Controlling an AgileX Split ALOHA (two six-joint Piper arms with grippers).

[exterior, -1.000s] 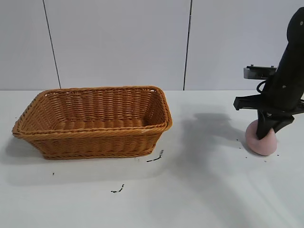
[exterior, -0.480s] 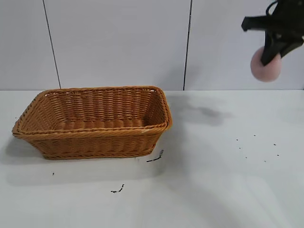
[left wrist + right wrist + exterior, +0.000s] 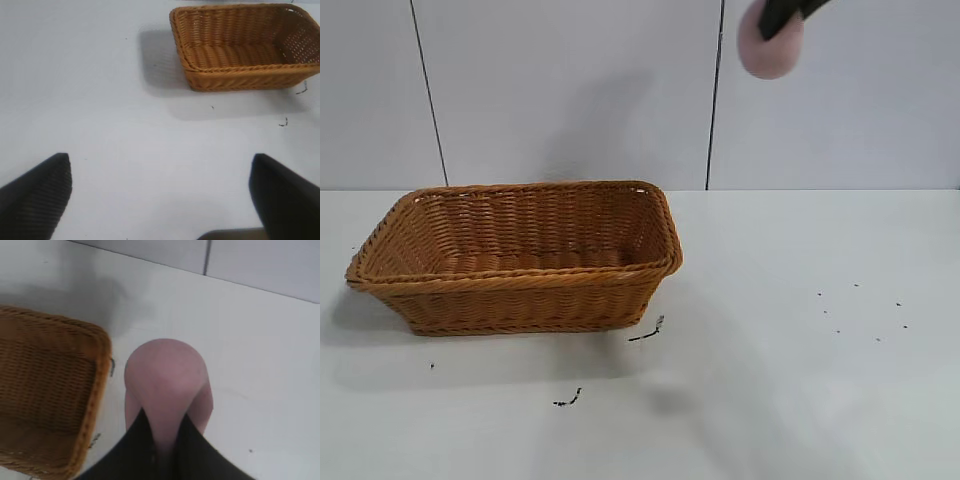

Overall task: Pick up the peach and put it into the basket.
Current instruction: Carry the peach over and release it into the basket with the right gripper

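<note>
The pale pink peach (image 3: 770, 45) hangs high in the air at the top of the exterior view, to the right of and above the basket (image 3: 520, 255). My right gripper (image 3: 782, 14) is shut on the peach; only its black fingers show at the frame's top edge. In the right wrist view the peach (image 3: 167, 377) is pinched between the two black fingers, with the basket's end (image 3: 50, 390) below and beside it. My left gripper (image 3: 160, 175) is open and empty, well away from the basket (image 3: 240, 47); it is out of the exterior view.
The basket stands on a white table (image 3: 800, 380) against a pale panelled wall. Small dark specks (image 3: 645, 332) lie on the table in front of the basket and at the right.
My right gripper has lifted the peach off the table at the right, raised it high and carried it left toward the basket.
</note>
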